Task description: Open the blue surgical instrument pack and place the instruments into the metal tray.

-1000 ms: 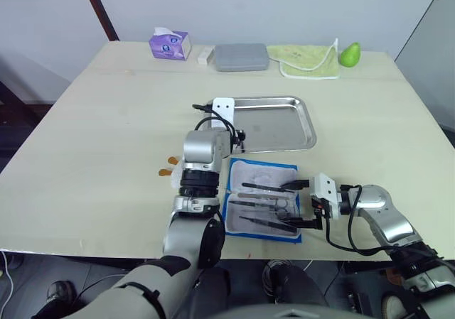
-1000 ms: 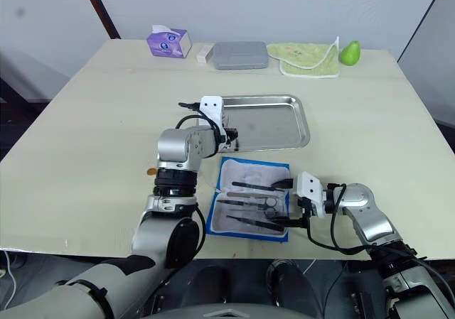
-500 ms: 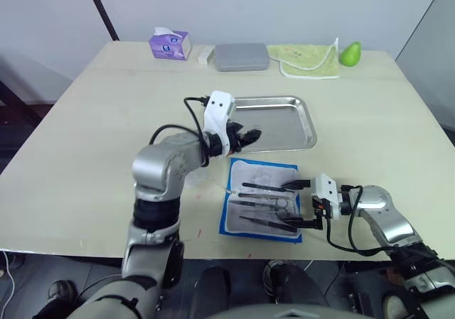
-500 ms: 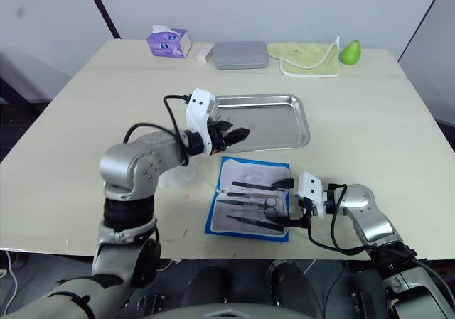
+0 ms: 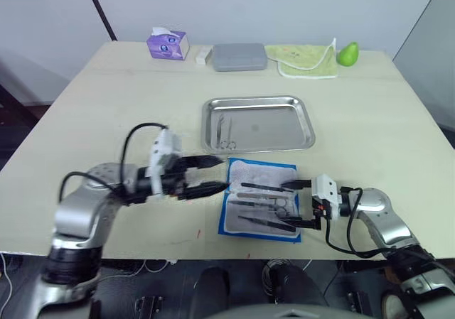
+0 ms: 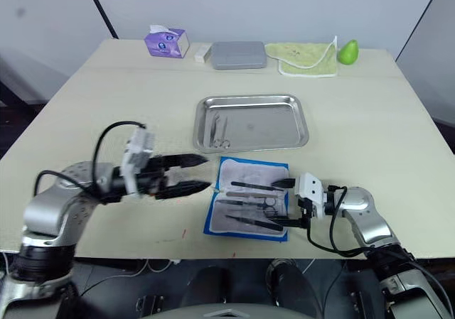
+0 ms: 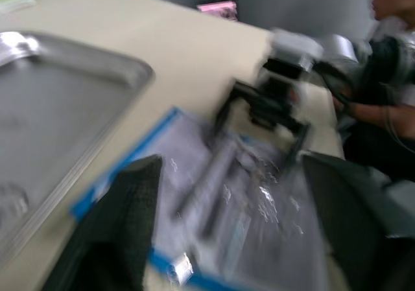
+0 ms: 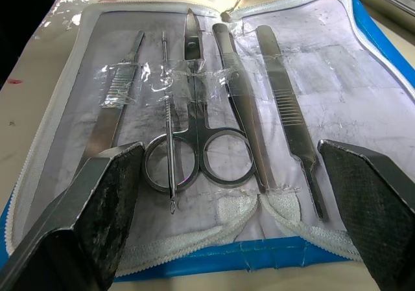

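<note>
The blue surgical instrument pack lies unfolded near the bench's front edge; both released grippers, left gripper and right gripper, flank it.

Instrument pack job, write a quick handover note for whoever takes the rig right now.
Left claw: open, empty, by the left edge of the pack.
Right claw: open, at the pack's right edge, holding nothing.
Pack lies open on the table, just in front of the tray.
Done: pack opened, one pair of scissors already in the tray.
Left: the remaining instruments in the pack lining, under clear strips, need moving to the tray.
</note>
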